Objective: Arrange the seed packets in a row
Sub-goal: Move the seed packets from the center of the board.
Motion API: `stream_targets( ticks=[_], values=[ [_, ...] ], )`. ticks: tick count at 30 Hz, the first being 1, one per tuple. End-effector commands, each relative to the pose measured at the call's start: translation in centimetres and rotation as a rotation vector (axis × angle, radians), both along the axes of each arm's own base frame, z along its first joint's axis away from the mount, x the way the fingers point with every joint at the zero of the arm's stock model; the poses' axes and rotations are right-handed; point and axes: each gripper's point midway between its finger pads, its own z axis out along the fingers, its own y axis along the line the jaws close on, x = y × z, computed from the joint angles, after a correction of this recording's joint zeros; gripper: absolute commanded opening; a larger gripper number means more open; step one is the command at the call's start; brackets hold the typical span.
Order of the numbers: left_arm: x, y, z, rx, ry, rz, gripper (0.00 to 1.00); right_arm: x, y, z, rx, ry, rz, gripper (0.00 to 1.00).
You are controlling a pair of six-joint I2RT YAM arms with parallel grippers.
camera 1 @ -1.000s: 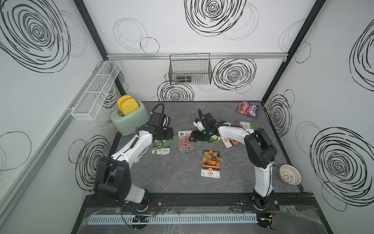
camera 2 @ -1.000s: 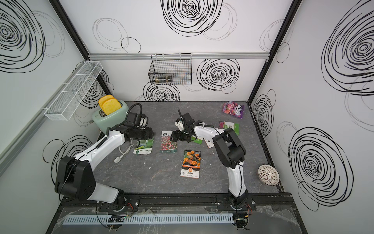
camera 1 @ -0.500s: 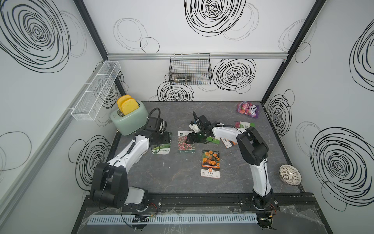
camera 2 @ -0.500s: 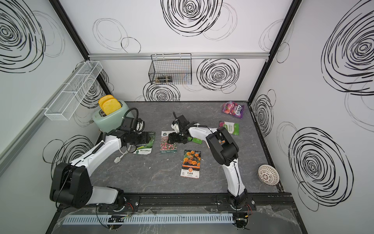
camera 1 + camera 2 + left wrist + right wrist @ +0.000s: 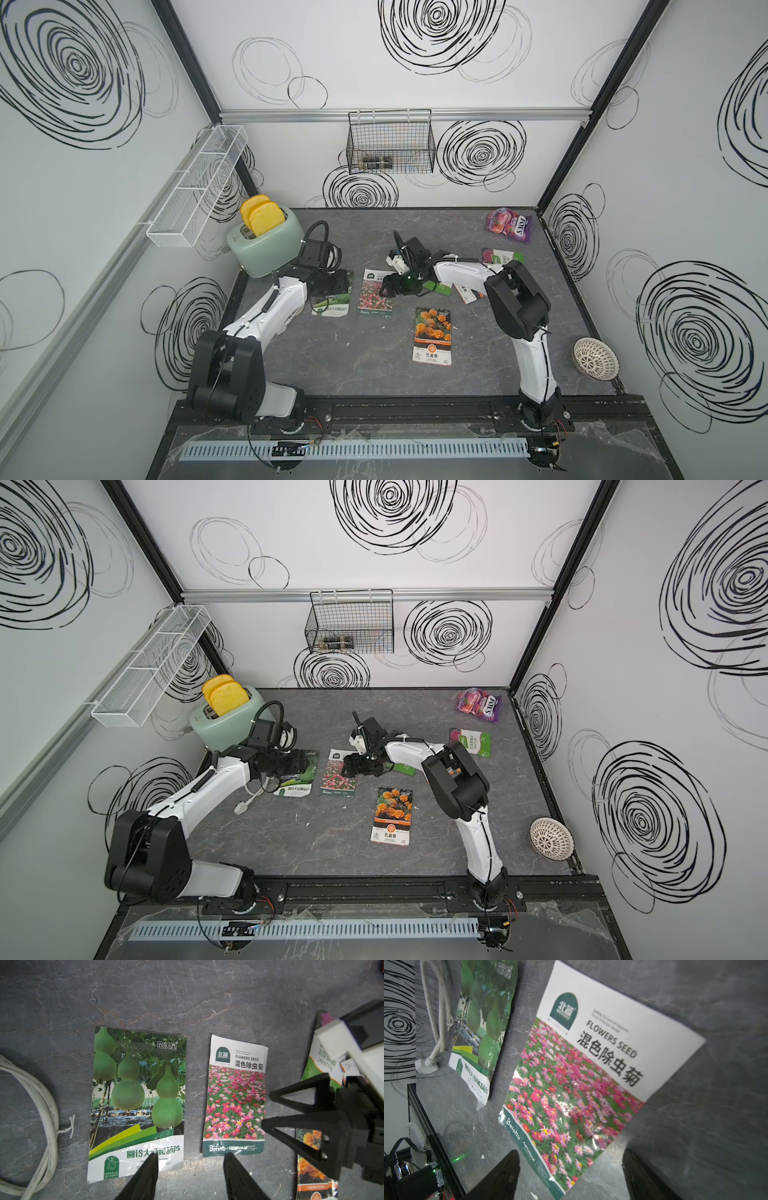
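Note:
A gourd seed packet (image 5: 332,305) (image 5: 137,1101) and a pink flower-field packet (image 5: 374,295) (image 5: 234,1101) lie side by side, upright. A marigold packet (image 5: 432,336) lies nearer the front. A green packet (image 5: 440,287) and a white-orange one (image 5: 467,293) sit partly under my right arm, and a pink-on-green packet (image 5: 498,255) lies further right. My left gripper (image 5: 340,284) (image 5: 190,1159) hangs open above the gourd packet, empty. My right gripper (image 5: 388,286) (image 5: 570,1153) is open, straddling a corner of the flower-field packet (image 5: 571,1084). Whether it touches is unclear.
A green toaster (image 5: 264,245) with toast stands at the back left, its white cord (image 5: 47,1115) and plug (image 5: 241,808) beside the gourd packet. A purple candy bag (image 5: 509,222) lies at the back right and a white bowl (image 5: 596,357) at the right edge.
My right gripper has shifted left to the flower-field packet's edge, and its elbow has swung left with it. My left arm has drawn back slightly, its gripper still over the gourd packet.

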Motion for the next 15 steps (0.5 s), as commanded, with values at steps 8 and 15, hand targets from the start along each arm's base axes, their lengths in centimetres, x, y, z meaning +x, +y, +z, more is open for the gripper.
stream_targets(
  ticks=[8,15],
  values=[
    [1.5,-6.2,1.2,-0.004,-0.076,-0.167,0.56,3.3,-8.0,7.0,0.068,-0.072,-0.177,0.80],
    [2.0,-16.7,0.6,-0.181,-0.054,-0.331,0.96,3.2,-14.8,6.7,0.075,-0.039,-0.320,0.80]
  ],
)
